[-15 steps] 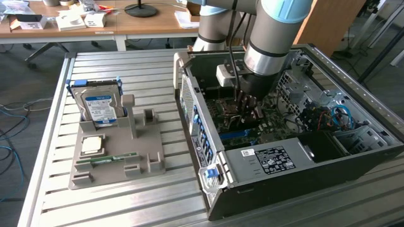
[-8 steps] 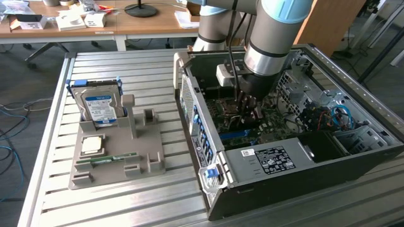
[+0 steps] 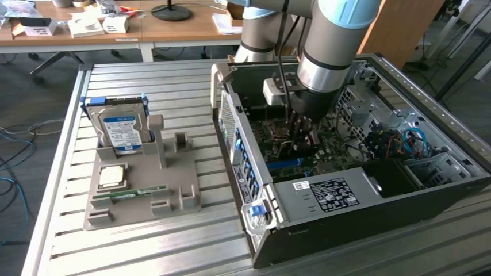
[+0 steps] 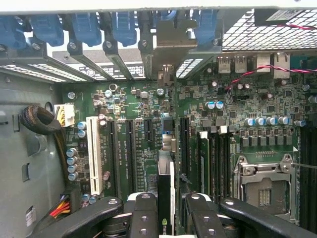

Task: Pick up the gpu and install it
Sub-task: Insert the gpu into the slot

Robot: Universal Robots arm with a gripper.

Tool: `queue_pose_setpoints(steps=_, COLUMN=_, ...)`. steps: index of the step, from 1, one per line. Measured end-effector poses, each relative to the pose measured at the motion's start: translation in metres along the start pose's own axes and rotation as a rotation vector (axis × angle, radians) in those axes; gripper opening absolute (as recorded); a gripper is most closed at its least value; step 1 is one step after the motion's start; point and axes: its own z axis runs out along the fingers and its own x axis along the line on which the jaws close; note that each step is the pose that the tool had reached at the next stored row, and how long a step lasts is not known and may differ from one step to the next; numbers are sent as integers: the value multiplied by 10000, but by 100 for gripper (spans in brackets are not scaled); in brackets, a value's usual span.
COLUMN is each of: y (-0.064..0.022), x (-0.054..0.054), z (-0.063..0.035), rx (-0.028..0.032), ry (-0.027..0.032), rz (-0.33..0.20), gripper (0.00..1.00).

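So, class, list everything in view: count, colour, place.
gpu: one, dark, edge-on inside the case
motherboard: one, green, inside the case
case: one, black, open, on the table
hard drive: one, blue-white label, upright in the tray
memory stick: one, green, flat on the tray
chip: one, pale, flat on the tray
tray: one, grey, on the table
table: one, silver, slatted
gripper: one, black, shut on the gpu
arm: one, grey-blue, reaching into the case

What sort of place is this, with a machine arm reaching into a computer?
Probably a robotics lab or test workshop: a slatted aluminium workbench, an open black desktop computer case on it with the silver-and-blue robot arm reaching inside, and cluttered wooden desks behind.
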Motion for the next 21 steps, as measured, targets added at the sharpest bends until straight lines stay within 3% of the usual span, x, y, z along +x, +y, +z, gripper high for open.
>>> queue_pose_setpoints(steps=21, y=4, x=20, z=11, rx=0, ry=-2, rz=4, gripper=26)
